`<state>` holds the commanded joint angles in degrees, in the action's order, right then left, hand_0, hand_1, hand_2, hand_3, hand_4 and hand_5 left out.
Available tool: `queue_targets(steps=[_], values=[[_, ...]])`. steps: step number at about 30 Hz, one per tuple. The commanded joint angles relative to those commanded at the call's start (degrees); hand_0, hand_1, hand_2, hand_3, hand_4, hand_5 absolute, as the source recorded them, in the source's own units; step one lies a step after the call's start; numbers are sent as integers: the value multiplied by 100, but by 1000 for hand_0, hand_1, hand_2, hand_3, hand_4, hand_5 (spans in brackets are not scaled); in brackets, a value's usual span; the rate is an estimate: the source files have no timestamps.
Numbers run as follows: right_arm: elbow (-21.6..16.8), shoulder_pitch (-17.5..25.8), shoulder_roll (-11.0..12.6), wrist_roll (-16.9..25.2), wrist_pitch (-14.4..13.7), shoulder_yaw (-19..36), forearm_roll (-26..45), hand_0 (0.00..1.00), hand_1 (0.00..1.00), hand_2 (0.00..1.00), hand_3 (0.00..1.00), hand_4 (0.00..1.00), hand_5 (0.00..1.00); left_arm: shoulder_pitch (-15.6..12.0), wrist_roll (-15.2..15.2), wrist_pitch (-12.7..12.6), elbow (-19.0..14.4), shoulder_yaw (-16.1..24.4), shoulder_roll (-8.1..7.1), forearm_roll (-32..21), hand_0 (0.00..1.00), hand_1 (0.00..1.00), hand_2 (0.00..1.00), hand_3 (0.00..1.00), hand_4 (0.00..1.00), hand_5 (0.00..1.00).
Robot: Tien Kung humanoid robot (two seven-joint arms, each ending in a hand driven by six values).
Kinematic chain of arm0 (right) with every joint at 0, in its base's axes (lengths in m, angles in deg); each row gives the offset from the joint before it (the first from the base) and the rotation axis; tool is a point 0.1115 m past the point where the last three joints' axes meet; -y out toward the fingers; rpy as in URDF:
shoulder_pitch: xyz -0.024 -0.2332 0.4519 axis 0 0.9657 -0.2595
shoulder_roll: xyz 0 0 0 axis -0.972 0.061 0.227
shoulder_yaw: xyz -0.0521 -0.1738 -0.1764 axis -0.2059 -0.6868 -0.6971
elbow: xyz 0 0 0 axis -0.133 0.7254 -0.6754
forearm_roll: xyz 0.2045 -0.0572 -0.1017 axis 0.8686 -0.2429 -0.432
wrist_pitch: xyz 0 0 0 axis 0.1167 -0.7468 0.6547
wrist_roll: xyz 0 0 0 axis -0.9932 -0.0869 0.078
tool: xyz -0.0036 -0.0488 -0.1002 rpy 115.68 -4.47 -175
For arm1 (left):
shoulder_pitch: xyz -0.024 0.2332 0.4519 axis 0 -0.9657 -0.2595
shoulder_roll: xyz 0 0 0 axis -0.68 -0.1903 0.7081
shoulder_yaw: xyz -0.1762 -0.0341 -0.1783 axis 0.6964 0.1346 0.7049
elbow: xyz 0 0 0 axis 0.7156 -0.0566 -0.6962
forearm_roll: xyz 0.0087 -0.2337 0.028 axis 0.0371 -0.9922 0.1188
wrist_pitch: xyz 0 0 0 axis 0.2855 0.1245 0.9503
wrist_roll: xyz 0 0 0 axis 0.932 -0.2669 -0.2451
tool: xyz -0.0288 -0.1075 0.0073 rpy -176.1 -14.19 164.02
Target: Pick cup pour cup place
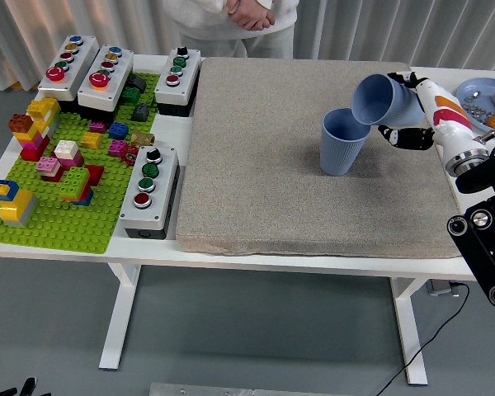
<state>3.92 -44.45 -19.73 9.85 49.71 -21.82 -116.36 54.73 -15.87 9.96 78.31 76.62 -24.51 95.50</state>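
A blue ribbed cup (343, 142) stands upright on the grey mat (264, 157), right of its middle. My right hand (411, 111) is shut on a second blue cup (383, 101) and holds it tipped on its side. The held cup's mouth faces left and down, right over the standing cup's right rim. I cannot see what, if anything, is inside either cup. My left arm is out of sight except for the fingertips at the bottom left corner.
Several button boxes (149, 190) and a green baseplate (58, 177) with toy bricks fill the table's left side. A blue plate (483, 97) with small items sits at the far right edge. A person (235, 16) stands behind the table with clasped hands.
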Motion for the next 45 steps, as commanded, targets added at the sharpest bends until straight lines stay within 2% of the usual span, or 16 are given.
queue_targets(steps=[14,22,45], values=[[-12,-58,106,23,-144,-194,-251,842,644,504,596,713,126,-8,-3,-2,0,13,-2,12,691,707,734,652,487,984],[-11,-143,267,26,-241,-416,-240,842,645,501,592,712,124,-24,-6,-4,0,23,-8,26,692,707,734,652,487,984],[110,-319,543,130,-441,-890,-107,845,643,495,585,708,120,6,2,-11,0,57,-8,43,692,707,732,651,488,982]])
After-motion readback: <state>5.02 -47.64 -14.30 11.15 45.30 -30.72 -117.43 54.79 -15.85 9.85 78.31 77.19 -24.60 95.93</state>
